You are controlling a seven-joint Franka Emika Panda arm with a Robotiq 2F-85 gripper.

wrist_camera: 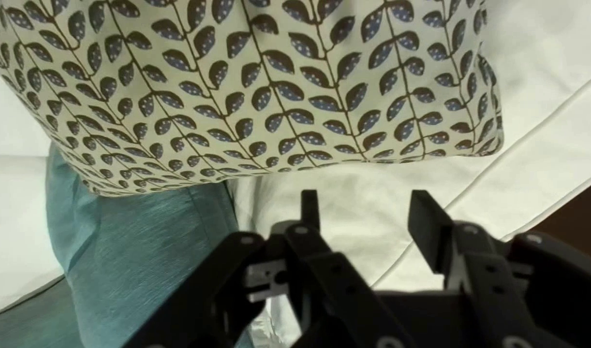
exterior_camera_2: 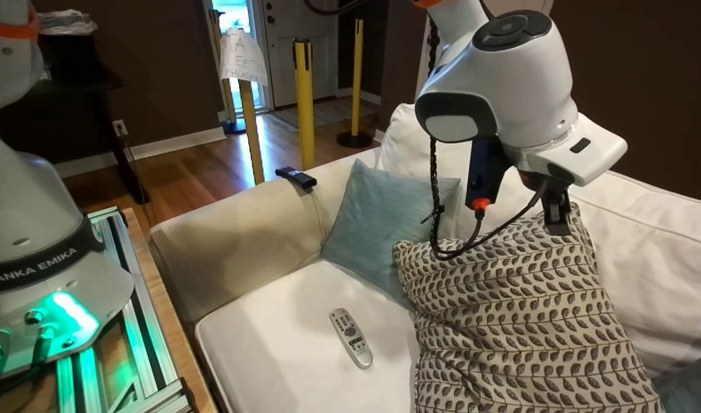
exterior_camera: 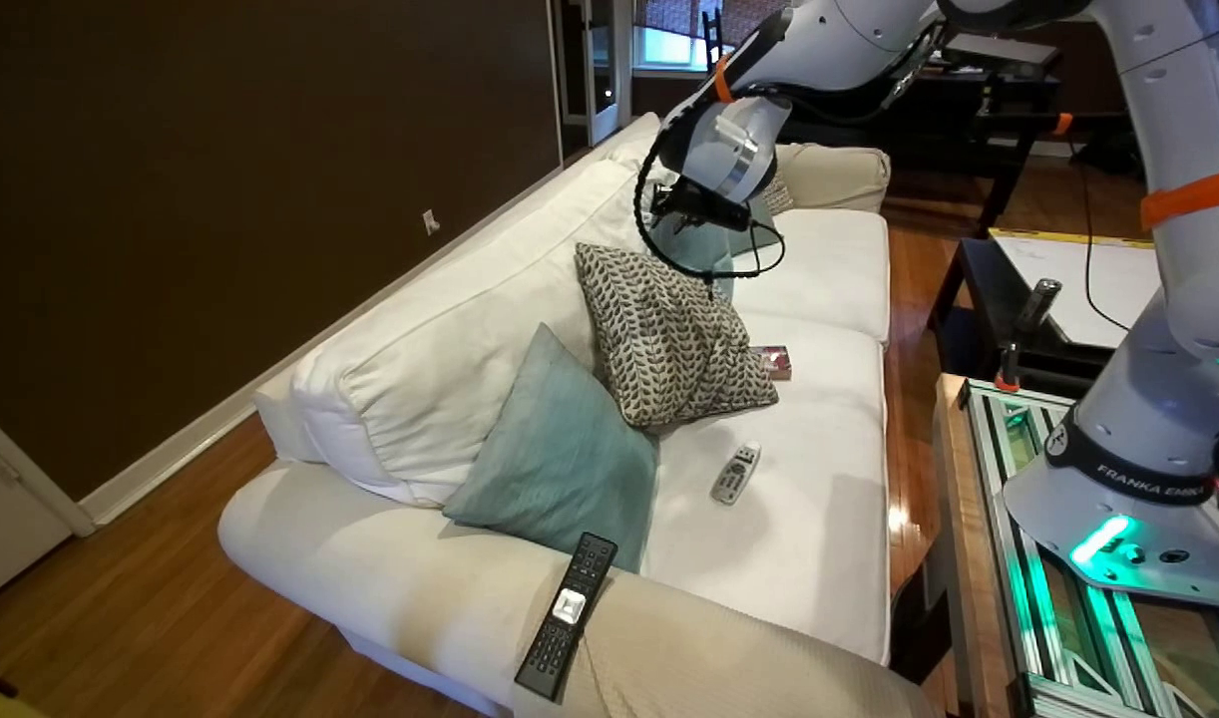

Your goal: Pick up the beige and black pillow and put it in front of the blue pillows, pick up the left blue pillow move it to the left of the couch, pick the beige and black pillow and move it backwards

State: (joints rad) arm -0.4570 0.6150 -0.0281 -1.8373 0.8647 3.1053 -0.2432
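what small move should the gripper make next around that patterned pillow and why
Probably shift the open gripper toward the edge of the beige and black pillow: in the wrist view, that edge lies outside the jaws, with white couch showing between them.

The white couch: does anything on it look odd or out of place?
Slightly. The black remote lies across the armrest, looking easy to knock off, and a reddish object sits on the couch, partly hidden by the beige and black pillow in an exterior view. No spill or damage shows.
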